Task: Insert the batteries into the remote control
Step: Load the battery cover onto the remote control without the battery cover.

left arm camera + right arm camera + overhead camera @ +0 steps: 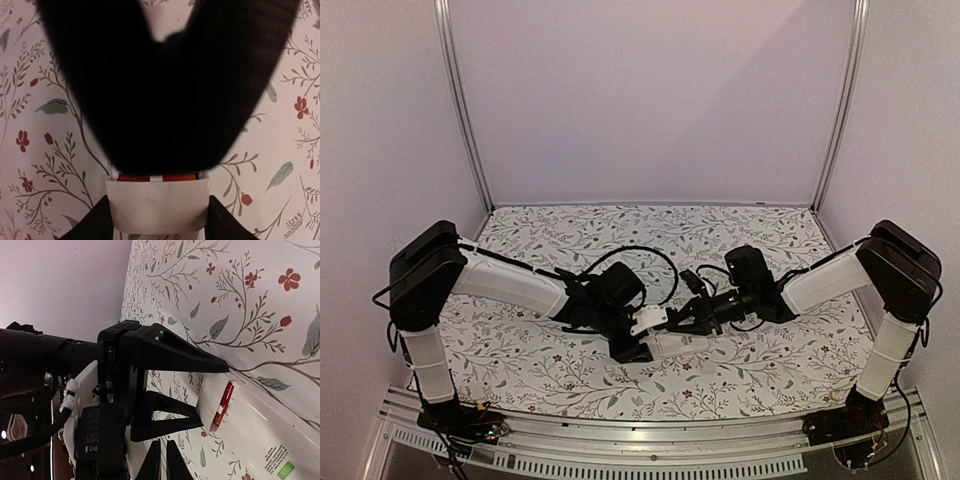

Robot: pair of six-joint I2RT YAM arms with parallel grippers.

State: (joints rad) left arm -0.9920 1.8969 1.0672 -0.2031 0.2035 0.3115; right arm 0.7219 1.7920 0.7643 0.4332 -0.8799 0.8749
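1. The remote control (677, 345) was bay side up, its long axis running straight out from the left end effector (645, 342), which clamped one end
2. The batteries (156, 177) sat crosswise in the remote's bay
3. The right end effector (161, 447), fingers together, hovered just above the remote, with bare counter (570, 380) all around

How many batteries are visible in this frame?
2: a red cylinder battery and an orange one, next to each other in the open slot of the small white plastic remote. Only slivers show; others could be hidden.
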